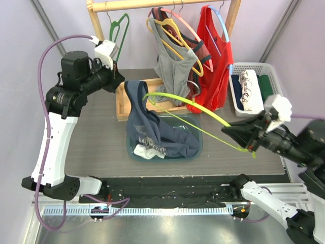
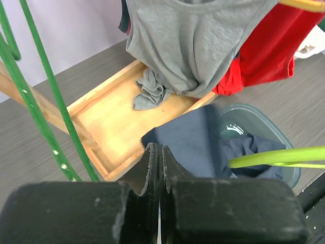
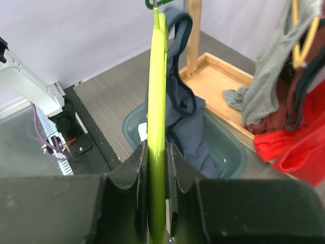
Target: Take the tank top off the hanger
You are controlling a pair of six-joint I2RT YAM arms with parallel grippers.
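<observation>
Over the middle of the table (image 1: 91,145): my blue tank top (image 1: 138,109) is off the lime hanger (image 1: 203,113), held up by its strap at my left claw, and its bottom lies bunched in the teal bin (image 1: 199,140)
Right claw (image 3: 156,150): shut tight on the near end of the hanger, by the right edge of the table, pointing it at the left side
Left claw (image 2: 157,152): fingers pressed all the way together, up by the top's strap; the blue cloth comes right up to the tips, and a bit is pinched
Top and claws: the top is well apart from my right claw, off the hanger, and held by my left claw
Step, I think: slipping the last strap off the hanger tip
How to do it well: hold the hanger clear with the right claw, make sure the top is over the bin, then open the left one so the strap drops free and does not snag
</observation>
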